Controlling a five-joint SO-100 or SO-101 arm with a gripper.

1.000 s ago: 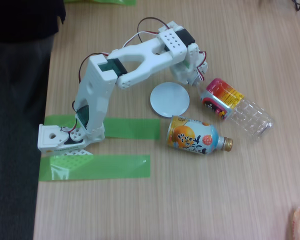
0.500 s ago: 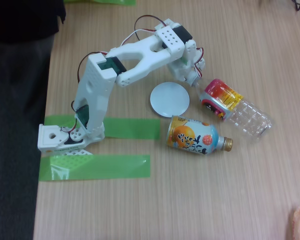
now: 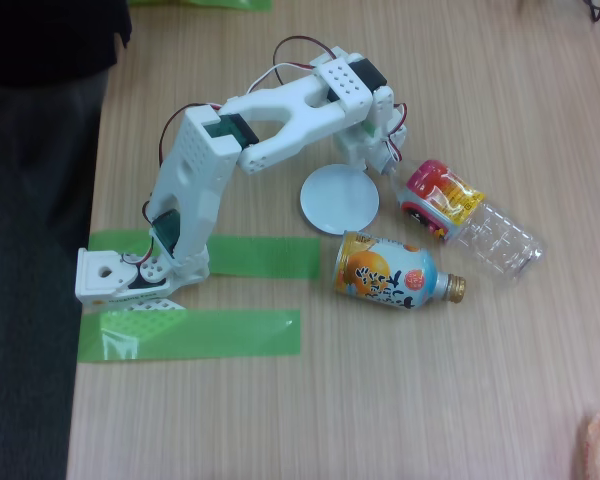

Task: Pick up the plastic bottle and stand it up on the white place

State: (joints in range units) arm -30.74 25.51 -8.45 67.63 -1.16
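Observation:
The plastic bottle (image 3: 467, 216) lies on its side on the wooden table in the fixed view. Its red-pink and yellow label is toward the arm and its clear base points lower right. My white gripper (image 3: 390, 163) hangs over the bottle's neck end, hiding the cap. Whether its fingers are closed on the neck cannot be told from this angle. The white place (image 3: 338, 199), a flat round disc, lies just left of the bottle and below the gripper, partly overlapped by the gripper at its upper edge.
An orange-and-light-blue bottle-can (image 3: 392, 275) with a gold cap lies just below the disc and bottle. Two green tape strips (image 3: 195, 333) run beside the arm's base (image 3: 120, 276). The table's left edge (image 3: 88, 200) drops to a dark floor.
The gripper has shifted slightly at the bottle's neck end, and the bottle has turned a little, its label end nudged down and left. The disc and the bottle-can have not moved.

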